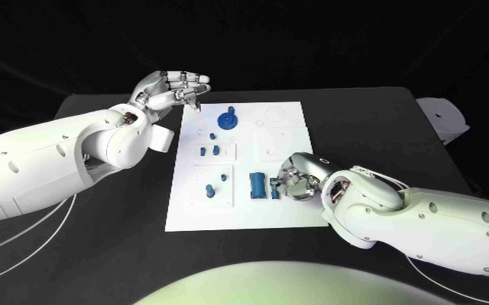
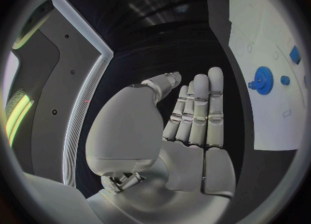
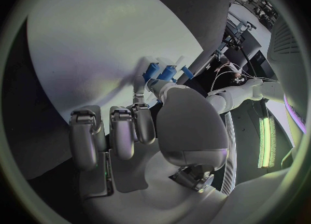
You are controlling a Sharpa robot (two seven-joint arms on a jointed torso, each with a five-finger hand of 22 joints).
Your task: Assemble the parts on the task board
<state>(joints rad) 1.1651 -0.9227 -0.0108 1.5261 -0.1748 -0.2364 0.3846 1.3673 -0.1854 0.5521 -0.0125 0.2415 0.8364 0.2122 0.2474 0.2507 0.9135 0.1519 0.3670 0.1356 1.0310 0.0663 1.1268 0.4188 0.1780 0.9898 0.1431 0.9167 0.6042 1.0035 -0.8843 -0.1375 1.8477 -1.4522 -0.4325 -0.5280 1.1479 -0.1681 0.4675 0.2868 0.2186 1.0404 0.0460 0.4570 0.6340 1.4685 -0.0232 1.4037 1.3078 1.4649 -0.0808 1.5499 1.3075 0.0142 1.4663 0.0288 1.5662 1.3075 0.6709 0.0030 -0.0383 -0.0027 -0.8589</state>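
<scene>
The white task board [image 1: 285,210] lies in the middle of the black table. A blue gear [image 1: 227,118] [image 2: 262,80] sits near the board's far edge, and several small blue parts [image 1: 210,190] stand in its left column. My left hand [image 1: 173,90] [image 2: 191,115] hovers above the board's far left corner, fingers stretched out, holding nothing. My right hand [image 1: 297,178] [image 3: 139,125] hovers over the board with curled fingers. Its thumb and one finger point toward a small blue piece [image 1: 276,192] [image 3: 151,71] beside a larger blue block [image 1: 258,184]. Whether they grip it is unclear.
The board's right half [image 1: 280,135] carries pale outlined slots with nothing blue in them. A white object [image 1: 445,118] sits at the table's far right edge. Bare black table [image 1: 112,248] flanks the board on both sides.
</scene>
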